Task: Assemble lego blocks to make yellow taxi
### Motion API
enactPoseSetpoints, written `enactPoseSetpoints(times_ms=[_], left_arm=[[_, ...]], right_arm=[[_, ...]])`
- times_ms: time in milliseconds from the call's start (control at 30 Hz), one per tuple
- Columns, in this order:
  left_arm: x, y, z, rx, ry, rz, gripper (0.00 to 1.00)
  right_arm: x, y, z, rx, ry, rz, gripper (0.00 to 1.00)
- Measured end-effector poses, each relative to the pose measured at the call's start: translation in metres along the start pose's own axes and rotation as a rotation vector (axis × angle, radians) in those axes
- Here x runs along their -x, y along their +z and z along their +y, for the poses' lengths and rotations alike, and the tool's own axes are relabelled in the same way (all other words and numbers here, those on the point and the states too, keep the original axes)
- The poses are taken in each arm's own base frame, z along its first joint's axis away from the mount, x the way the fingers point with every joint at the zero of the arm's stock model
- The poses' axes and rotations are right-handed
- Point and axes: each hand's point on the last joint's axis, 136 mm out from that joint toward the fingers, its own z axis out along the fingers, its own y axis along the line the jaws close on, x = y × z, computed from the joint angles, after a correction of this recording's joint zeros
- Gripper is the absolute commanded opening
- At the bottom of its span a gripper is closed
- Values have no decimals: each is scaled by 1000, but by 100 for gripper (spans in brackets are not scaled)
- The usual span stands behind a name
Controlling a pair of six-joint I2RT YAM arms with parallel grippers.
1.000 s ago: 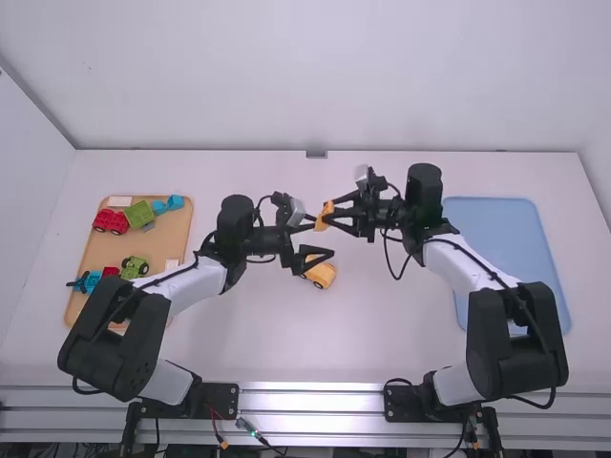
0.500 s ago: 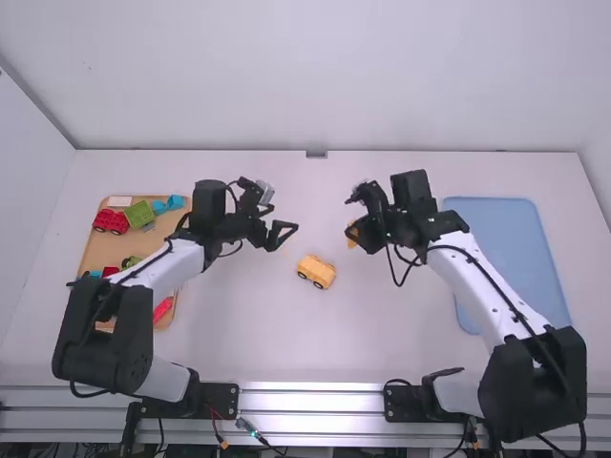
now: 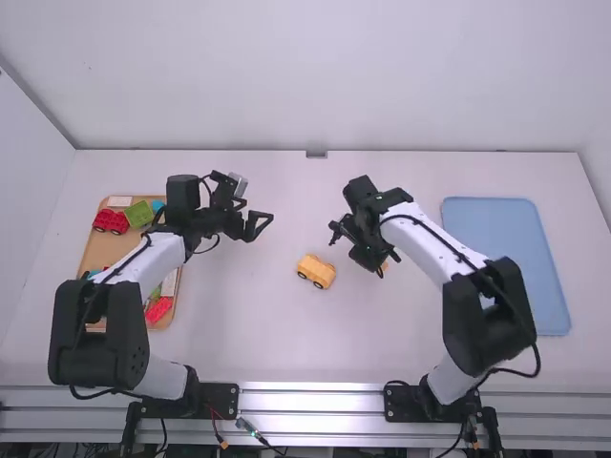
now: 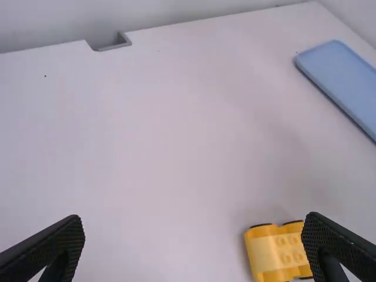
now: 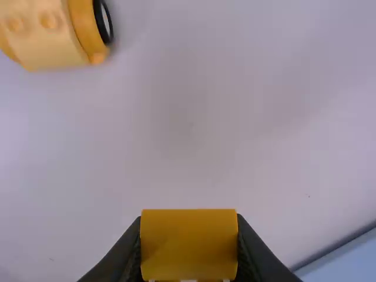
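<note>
White links [image 3: 164, 260] and bulky black joints [image 3: 100, 334] form both arms [image 3: 487, 315]. Thin black cables [image 3: 420, 222] loop along them. The left claw [image 3: 260, 227] has black, finely textured fingers [image 4: 47, 244].

Yellow car base [image 3: 316, 272] with black wheels, plain blue tray [image 3: 506, 258], tan tray [image 3: 100, 250], red truck [image 3: 111, 221], white table [image 3: 258, 343]

1. To my left on the desk [image 3: 239, 324] I see a tan tray [image 3: 100, 252].
2. Toward its far end I see a red toy car [image 3: 110, 221], with a green block [image 3: 138, 214] beside it and a little blue block [image 3: 158, 205].
3. A white piece [image 3: 120, 201] lies by its far rim; a red block [image 3: 158, 309] is nearer me.
4. To my right lies a blue tray [image 3: 501, 229].
5. A pale wall [image 3: 305, 76] stands beyond my desk.
</note>
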Motion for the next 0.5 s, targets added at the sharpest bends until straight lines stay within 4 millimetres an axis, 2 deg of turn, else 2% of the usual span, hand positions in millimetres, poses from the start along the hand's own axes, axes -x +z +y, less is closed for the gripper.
enactPoseSetpoints(times_ms=[33, 233, 367, 500], left_arm=[[-1, 0, 0, 0, 7, 4, 99], [-3, 0, 0, 1, 47, 10, 99], [-3, 0, 0, 1, 51, 10, 99], [-2, 0, 1, 3, 61, 9, 99]], right_arm=[[-2, 11, 3, 2, -56, 50, 0], [-5, 41, 15, 27, -235, 162, 0], [-5, 54, 21, 45, -317, 196, 0], [4, 59, 18, 32, -347, 170, 0]])
